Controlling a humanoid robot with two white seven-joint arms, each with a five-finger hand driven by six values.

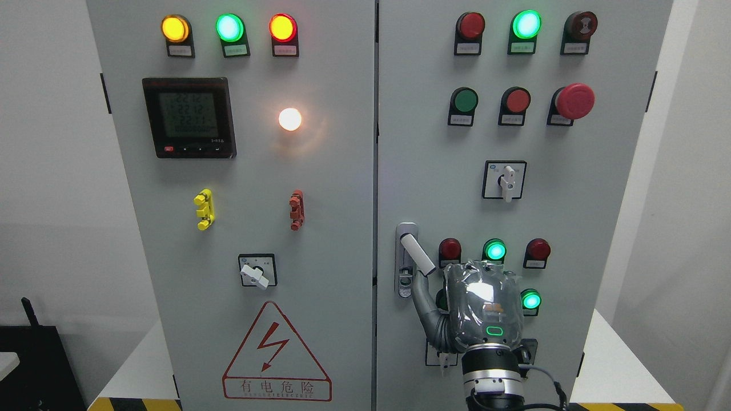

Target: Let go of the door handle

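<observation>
Bare grey panel lies open at nine o'clock of the door handle (415, 255), while indicator lamps (494, 250) crowd its three o'clock, just above the right hand (482, 308).

1. 2 cabinet doors: left door (171, 240), right door (599, 200).
2. 1 door handle (417, 254).
3. 1 digital meter (189, 117).
4. 3 rotary switches visible: (257, 272), (505, 180), and (441, 355), which is partly hidden.
5. 4 green lights glowing: (229, 27), (526, 24), (494, 250), (531, 299).
6. 1 red mushroom button (574, 101).
7. 1 warning triangle (276, 354).
8. 1 robot hand (482, 308).
</observation>
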